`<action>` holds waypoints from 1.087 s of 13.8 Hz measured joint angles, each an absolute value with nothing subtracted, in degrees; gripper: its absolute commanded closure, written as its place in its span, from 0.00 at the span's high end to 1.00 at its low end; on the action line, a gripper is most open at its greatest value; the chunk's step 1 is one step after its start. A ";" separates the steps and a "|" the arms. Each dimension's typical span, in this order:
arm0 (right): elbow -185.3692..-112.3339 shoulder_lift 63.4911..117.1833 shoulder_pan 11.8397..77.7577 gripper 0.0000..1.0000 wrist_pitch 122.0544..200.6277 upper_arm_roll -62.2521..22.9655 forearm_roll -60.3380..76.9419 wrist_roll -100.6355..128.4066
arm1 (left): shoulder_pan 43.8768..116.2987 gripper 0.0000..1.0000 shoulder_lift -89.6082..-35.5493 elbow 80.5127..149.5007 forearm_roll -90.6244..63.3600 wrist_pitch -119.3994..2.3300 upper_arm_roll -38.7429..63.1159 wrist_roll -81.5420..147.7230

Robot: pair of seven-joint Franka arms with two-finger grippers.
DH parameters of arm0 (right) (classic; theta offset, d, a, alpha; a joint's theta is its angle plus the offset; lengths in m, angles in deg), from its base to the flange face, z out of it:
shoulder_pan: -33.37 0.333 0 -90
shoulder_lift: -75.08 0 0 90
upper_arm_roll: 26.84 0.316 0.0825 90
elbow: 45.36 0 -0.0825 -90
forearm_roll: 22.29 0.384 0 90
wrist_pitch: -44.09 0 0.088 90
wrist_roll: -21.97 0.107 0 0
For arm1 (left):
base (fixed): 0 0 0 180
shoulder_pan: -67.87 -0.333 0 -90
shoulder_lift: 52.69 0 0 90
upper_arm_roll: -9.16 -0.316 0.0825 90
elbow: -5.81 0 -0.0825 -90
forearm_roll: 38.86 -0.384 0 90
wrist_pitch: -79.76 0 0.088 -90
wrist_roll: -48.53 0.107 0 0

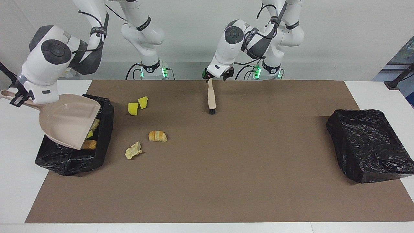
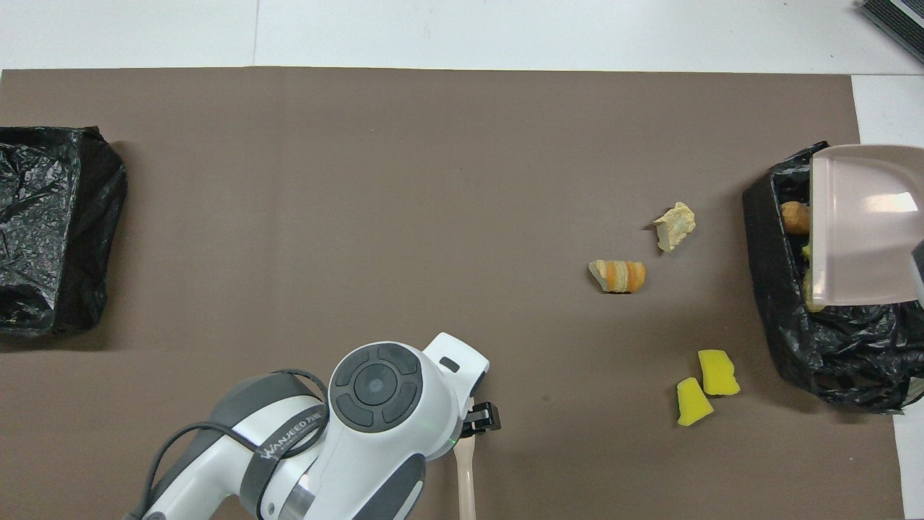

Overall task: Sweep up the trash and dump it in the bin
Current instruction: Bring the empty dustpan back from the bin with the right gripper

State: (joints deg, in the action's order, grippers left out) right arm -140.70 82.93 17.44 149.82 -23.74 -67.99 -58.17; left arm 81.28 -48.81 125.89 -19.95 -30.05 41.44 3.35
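Observation:
My right gripper (image 1: 17,96) is shut on the handle of the beige dustpan (image 1: 68,119) and holds it tilted over the black-lined bin (image 1: 77,161) at the right arm's end. Golden-brown and yellow trash pieces (image 1: 89,144) lie in that bin under the pan's lip. On the mat beside the bin lie two yellow sponge chunks (image 1: 132,109), a croissant piece (image 1: 157,136) and a crumpled beige scrap (image 1: 133,150). My left gripper (image 1: 211,79) is open above the brush (image 1: 211,97), which lies at the mat's edge nearest the robots. The overhead view shows the dustpan (image 2: 863,224), sponge chunks (image 2: 718,372), croissant (image 2: 618,276) and scrap (image 2: 676,225).
A second black-lined bin (image 1: 365,145) stands at the left arm's end of the brown mat (image 1: 226,181); it also shows in the overhead view (image 2: 50,231). White table borders the mat.

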 measured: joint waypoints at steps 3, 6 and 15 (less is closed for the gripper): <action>-140.07 82.72 17.21 0.00 147.02 -23.79 -55.74 -46.56 | 78.18 1.00 -48.80 124.21 -25.25 -29.36 41.34 3.93; -140.11 82.70 19.49 0.00 142.36 -23.05 -46.43 -27.35 | 74.21 1.00 -48.79 122.84 -28.33 -28.61 41.27 8.72; -142.12 87.09 40.95 0.00 136.52 -22.30 -24.11 27.31 | 60.61 1.00 -48.74 121.91 -30.89 -25.40 41.09 29.95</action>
